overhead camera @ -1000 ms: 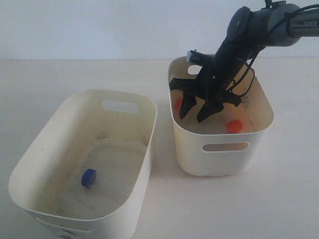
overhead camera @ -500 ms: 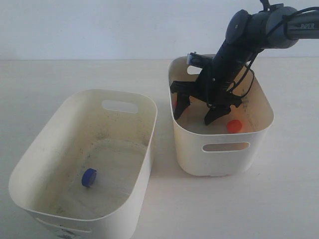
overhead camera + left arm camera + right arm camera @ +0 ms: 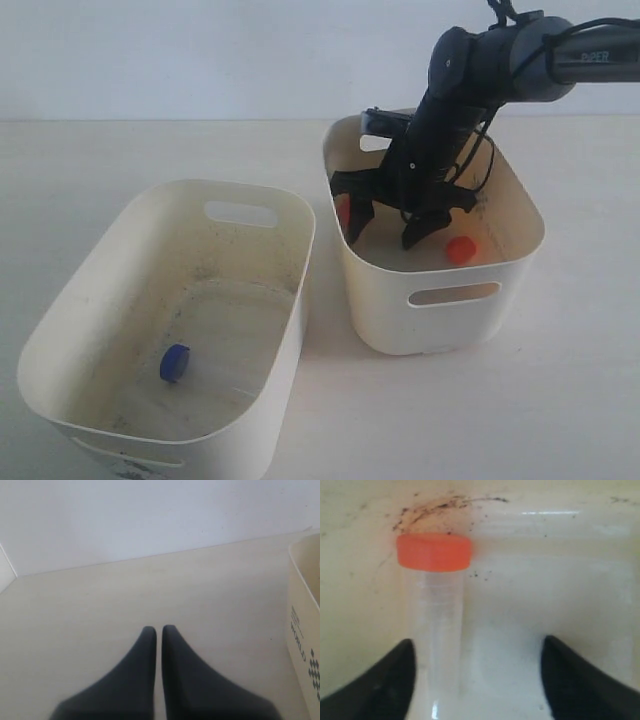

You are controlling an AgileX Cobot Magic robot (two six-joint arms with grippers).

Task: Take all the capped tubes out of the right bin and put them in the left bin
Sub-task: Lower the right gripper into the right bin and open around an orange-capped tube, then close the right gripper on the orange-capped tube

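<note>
The right bin [image 3: 520, 255] holds two orange-capped tubes: one cap [image 3: 460, 250] shows near the front wall, another cap [image 3: 343, 211] peeks out by the left wall behind a finger. My right gripper [image 3: 385, 228] is down inside this bin, open, straddling nothing solidly. In the right wrist view the clear tube [image 3: 438, 615] with its orange cap [image 3: 434, 552] lies between the spread fingers, close to one fingertip [image 3: 400, 675]; the gripper [image 3: 477, 652] is open. A blue-capped tube [image 3: 175, 362] lies in the left bin [image 3: 250, 195]. My left gripper [image 3: 159, 628] is shut over bare table.
The two bins stand side by side with a narrow gap between them. A cream bin wall with dark printing [image 3: 305, 645] edges the left wrist view; which bin it is I cannot tell. Dark grime marks the right bin's inner wall [image 3: 435, 507].
My right gripper has stayed nearly in place inside the right bin, near the left-hand orange cap. The bin itself has shifted a little to the left.
</note>
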